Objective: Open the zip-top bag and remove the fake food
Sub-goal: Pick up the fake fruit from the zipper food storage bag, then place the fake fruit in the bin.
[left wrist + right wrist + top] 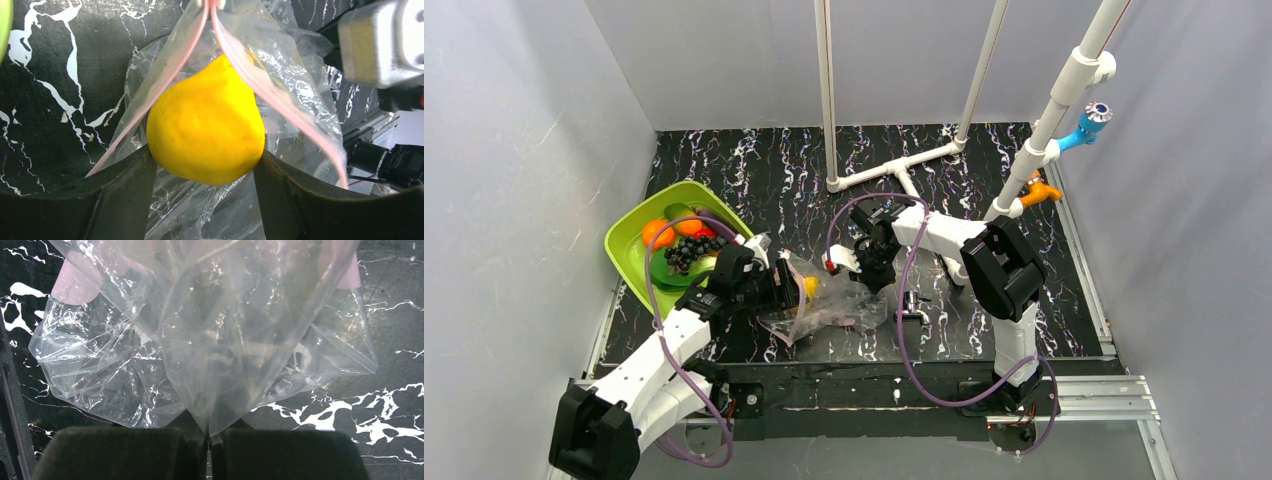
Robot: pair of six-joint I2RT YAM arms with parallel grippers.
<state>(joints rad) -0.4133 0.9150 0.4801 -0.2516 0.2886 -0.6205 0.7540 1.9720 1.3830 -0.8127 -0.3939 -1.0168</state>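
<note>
Looking through the left wrist view, the lemon (pixel 205 125) sat directly between the jaws of the left gripper (pixel 205 152), in the lower middle of the frame. Its rounded end pointed toward the camera and its narrow end pointed to the top of the frame, so its long axis ran along the fingers, not across them. The jaws stood about half open, and both inner faces seemed to touch the yellow skin, one on each side. I judged this as a grip on the lemon, though how firm it was I could not tell.

The lemon lay in the open mouth of the zip-top bag (pixel 300 95). The two pink halves of the zip strip (pixel 280 107) met at the top centre of the frame and spread apart downward around the fruit.

In the top view the bag rested on the bench (pixel 984 190) at the centre of the frame. The left gripper met it from the left side and the right gripper (pixel 210 435) from the upper right. The right jaws were fully closed and pinched a fold of the clear plastic.

The left arm was clearly the nearer one to the lemon. In my judgement the coming pull should go straight back out of the bag mouth, toward the lime-green tray (pixel 629 245) at the left of the frame.
</note>
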